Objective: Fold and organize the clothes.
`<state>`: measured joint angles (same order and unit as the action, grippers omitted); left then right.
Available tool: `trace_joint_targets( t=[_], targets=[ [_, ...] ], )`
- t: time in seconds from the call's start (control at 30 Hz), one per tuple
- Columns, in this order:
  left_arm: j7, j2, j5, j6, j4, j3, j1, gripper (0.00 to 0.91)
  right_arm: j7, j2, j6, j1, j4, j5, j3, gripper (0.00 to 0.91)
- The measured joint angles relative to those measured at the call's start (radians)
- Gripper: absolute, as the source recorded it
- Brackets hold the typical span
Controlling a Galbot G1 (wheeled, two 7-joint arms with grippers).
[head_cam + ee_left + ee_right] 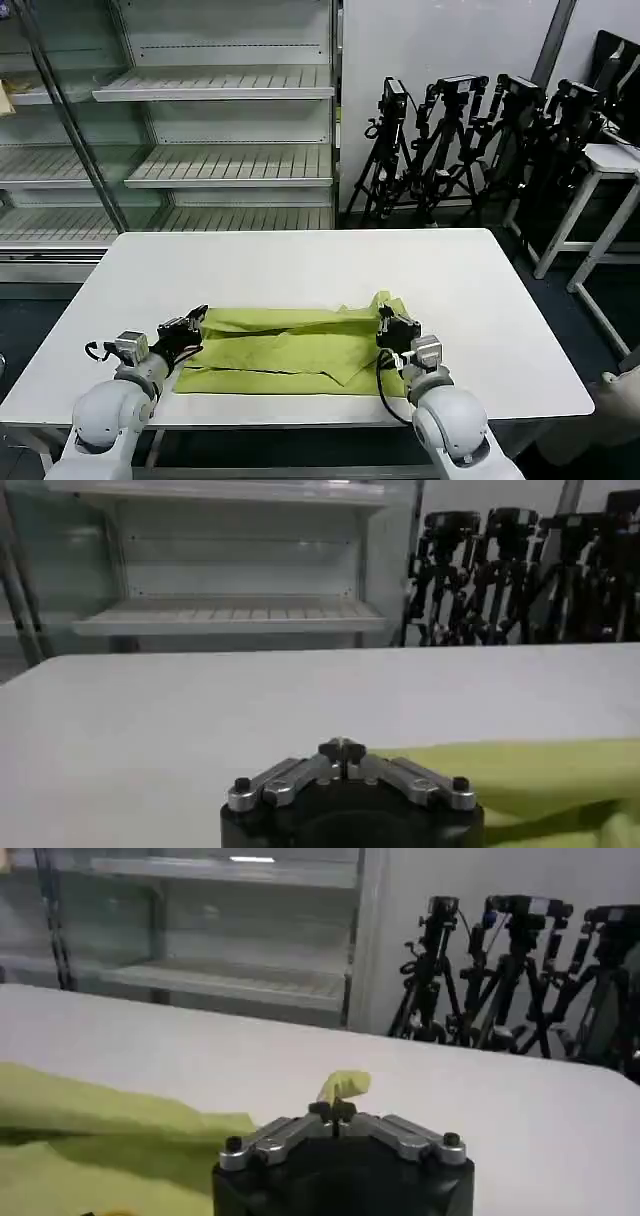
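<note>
- One lime-green T-shirt [290,348] lies folded into a wide band on the near half of the white table [300,265], between the two grippers.
- The left gripper [192,326] sits at the shirt's left end, fingers pressed together; whether cloth is pinched between them cannot be made out, since the tips [342,748] meet just beside the fabric edge [520,775].
- The right gripper [392,322] is clamped on the shirt's right end, a small tuft of fabric [345,1085] poking above its closed tips [333,1111].
- The sleeves and collar are hidden in the folds.

No legible text, label, brand or number anywhere.
</note>
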<state>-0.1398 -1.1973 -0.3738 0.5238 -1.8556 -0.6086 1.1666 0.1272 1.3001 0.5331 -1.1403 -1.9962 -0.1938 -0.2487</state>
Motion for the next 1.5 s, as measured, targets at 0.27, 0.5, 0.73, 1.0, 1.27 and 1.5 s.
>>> trace_joint_targets(
  t=[0.27,0.5,0.73,1.0,1.27,1.5],
  targets=[
    [0.008,-0.015,0.019,0.011,-0.03,-0.009,0.038,0.01,-0.003,-0.005,-0.008,-0.027,-0.005,0.007,-0.002,0.0],
    [0.02,-0.026,0.048,0.032,-0.059,-0.01,0.078,0.907,-0.014,-0.006,-0.01,-0.043,0.008,0.02,-0.012,0.907],
    [0.067,-0.046,0.052,0.041,-0.106,-0.022,0.127,0.907,-0.024,-0.021,-0.012,-0.066,-0.013,0.022,-0.034,0.907],
    [0.169,-0.046,-0.012,0.044,-0.174,-0.034,0.184,0.907,-0.037,-0.031,-0.023,-0.098,-0.042,0.031,-0.049,0.907],
    [0.215,-0.068,-0.08,0.02,-0.181,-0.02,0.209,0.907,-0.046,-0.032,-0.032,-0.121,-0.063,0.033,-0.055,0.907],
    [0.234,-0.091,-0.108,0.004,-0.164,0.008,0.208,0.02,-0.049,-0.033,-0.042,-0.135,-0.069,0.034,-0.059,0.907]
  ],
)
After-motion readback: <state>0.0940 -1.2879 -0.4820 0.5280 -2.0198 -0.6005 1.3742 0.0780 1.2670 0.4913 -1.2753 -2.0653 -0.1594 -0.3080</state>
